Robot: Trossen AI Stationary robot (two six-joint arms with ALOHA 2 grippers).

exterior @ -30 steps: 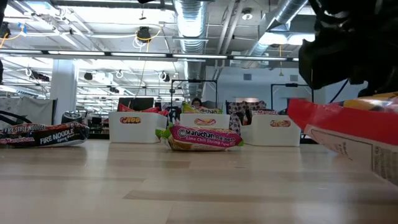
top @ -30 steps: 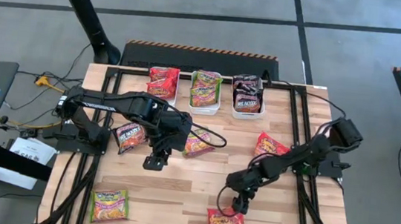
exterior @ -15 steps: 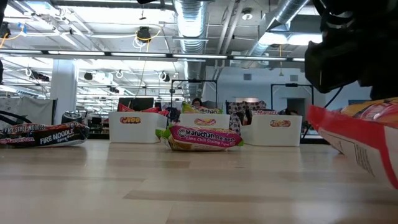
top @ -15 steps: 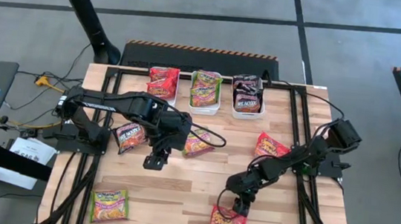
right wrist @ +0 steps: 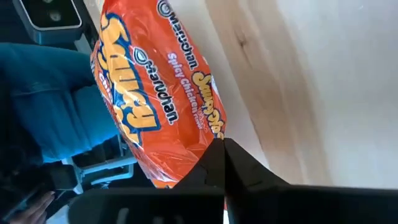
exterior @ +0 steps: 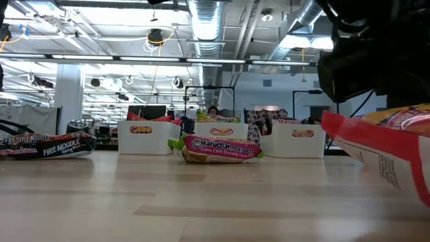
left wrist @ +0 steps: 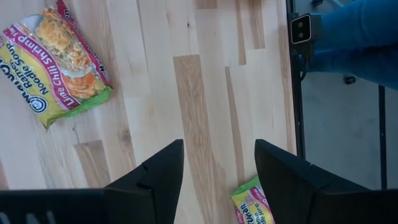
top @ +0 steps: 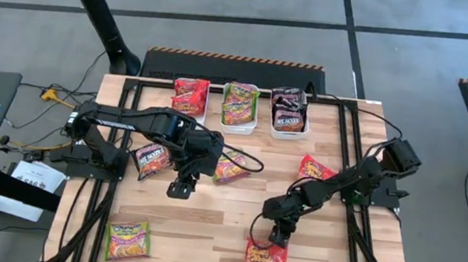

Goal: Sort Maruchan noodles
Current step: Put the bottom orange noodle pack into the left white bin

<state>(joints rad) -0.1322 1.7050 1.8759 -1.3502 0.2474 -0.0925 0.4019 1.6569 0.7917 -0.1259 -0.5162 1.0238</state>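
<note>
My right pincer (top: pixel 273 238) is down at the near edge of the worktop (top: pixel 207 224), and its two fingers are pinched together on the edge of an orange noodle packet (top: pixel 265 260) that lies there; in my right wrist view the fingers (right wrist: pixel 214 163) meet with the crinkled rim of that packet (right wrist: pixel 158 106) caught between them, its label reading spicy chicken, and in the low view the same packet (exterior: pixel 390 151) tilts up off the wood under the dark bulk of my arm. My left pincer (top: pixel 177 190) hangs over the middle of the worktop with its fingers spread apart and nothing between them; my left wrist view shows bare wood in the gap, a green lime chili shrimp packet (left wrist: pixel 55 62) off to one side and the corner of another green packet (left wrist: pixel 254 202) beside one finger (left wrist: pixel 283 174). That first green packet (top: pixel 230 167) lies just beside my left arm, and a black packet (top: pixel 152 159) lies partly under that arm on its other side. A second green packet (top: pixel 127 240) sits alone at the near left corner, and a red packet (top: pixel 316 168) rests near my right arm. At the far edge stand three white bins side by side: the left bin (top: pixel 190 98) holds red packets, the middle bin (top: pixel 239 125) green ones, the right bin (top: pixel 289 133) black ones
</note>
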